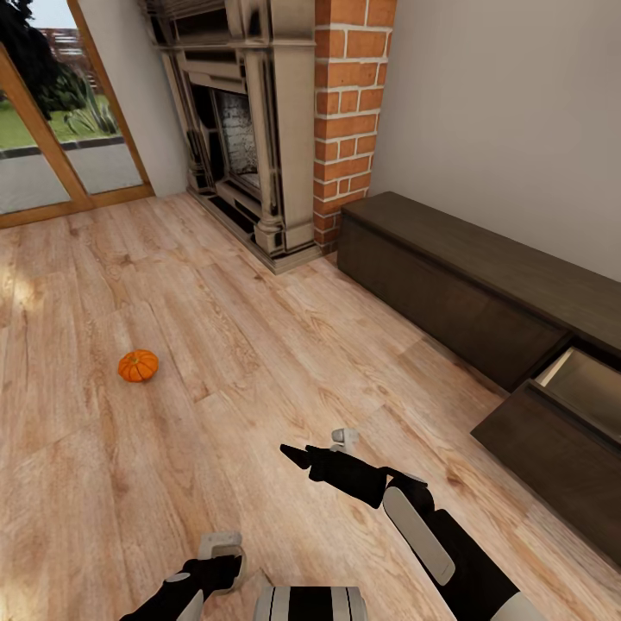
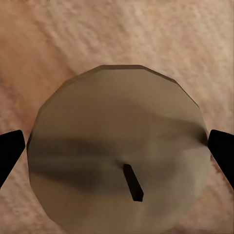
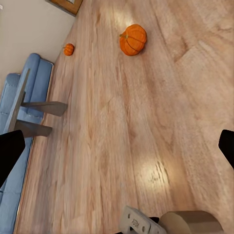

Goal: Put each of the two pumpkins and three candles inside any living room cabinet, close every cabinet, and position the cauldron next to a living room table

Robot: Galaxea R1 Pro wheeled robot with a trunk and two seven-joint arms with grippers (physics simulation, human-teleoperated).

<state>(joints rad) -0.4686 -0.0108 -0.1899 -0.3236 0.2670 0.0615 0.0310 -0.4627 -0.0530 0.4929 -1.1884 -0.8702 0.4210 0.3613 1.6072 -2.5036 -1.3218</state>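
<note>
While ribbed orange pumpkin (image 1: 138, 366) lies on wood-grain floor (image 1: 259, 345).

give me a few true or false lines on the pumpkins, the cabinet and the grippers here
1. A pumpkin lies on the wood floor. True.
2. The cabinet has every drawer closed. False: one drawer stands open.
3. The left gripper holds a candle. True.
4. The right gripper grips a pumpkin. False: it is open and empty.
5. The right wrist view shows one pumpkin. False: a second pumpkin lies beyond the first.
</note>
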